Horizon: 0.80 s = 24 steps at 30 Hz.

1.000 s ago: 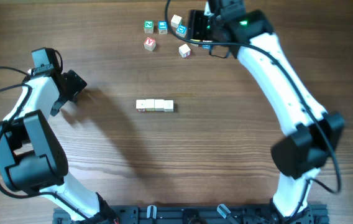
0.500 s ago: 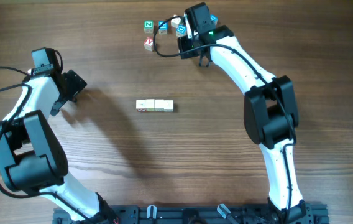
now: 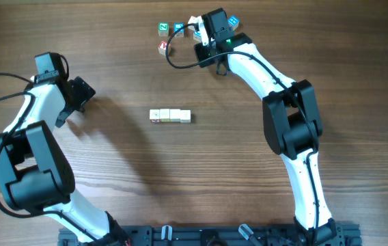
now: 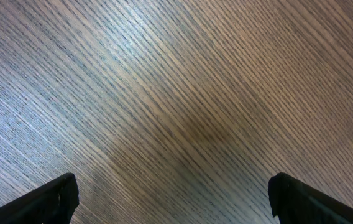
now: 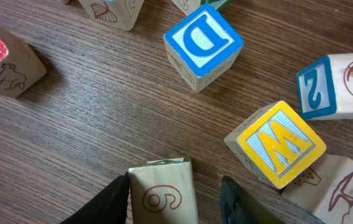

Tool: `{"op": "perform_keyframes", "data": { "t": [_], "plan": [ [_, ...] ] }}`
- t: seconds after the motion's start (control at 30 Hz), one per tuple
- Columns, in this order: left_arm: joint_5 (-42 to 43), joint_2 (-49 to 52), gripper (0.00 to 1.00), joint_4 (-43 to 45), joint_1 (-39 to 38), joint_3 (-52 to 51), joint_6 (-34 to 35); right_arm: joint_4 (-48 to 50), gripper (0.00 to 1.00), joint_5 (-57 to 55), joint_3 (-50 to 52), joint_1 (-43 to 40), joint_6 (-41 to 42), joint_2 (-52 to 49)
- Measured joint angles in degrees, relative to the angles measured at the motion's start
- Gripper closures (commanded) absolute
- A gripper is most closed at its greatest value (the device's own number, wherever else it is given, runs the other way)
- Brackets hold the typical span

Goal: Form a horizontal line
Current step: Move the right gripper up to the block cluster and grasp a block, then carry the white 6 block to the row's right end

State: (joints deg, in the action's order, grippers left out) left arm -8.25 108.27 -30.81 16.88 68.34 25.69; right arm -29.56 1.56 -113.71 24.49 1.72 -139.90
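Closing in on the loose cubes (image 3: 180, 31) at the far edge of the bench (image 3: 235, 171), our right hand (image 5: 176, 194) has dropped low within the last second. Its jaws have narrowed around a cream cube (image 5: 161, 186) marked 6 or 9. One finger (image 5: 111, 202) touches it and the other shows a gap, so we judge the grasp not yet made. The M cube (image 5: 276, 144) sits just beside that finger and could get nudged. The line (image 3: 170, 116) lies mid-bench, well apart from the pile, unchanged in length and place. Our left hand (image 4: 175, 202) hangs wide open over bare wood, holding nothing. Once gripped, this cube looks meant for one end of the line.
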Motion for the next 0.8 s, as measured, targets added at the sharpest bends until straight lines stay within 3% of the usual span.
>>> {"op": "perform_keyframes", "data": {
  "t": [0.1,0.53,0.7,0.8],
  "plan": [
    [0.0,0.0,0.00,0.0,0.0,0.0,0.0,-0.2,0.72,0.4,0.0,0.0,-0.1,0.0],
    [0.0,0.0,0.00,0.0,0.0,0.0,0.0,-4.4,0.78,-0.8,0.0,0.1,-0.1,2.6],
    [0.0,0.0,0.00,0.0,0.0,0.0,0.0,-16.6,0.78,-1.3,0.0,0.1,3.7,18.9],
    [0.0,0.0,0.00,0.0,0.0,0.0,0.0,-28.0,0.78,-1.0,-0.5,0.1,7.7,21.6]
  ]
}}
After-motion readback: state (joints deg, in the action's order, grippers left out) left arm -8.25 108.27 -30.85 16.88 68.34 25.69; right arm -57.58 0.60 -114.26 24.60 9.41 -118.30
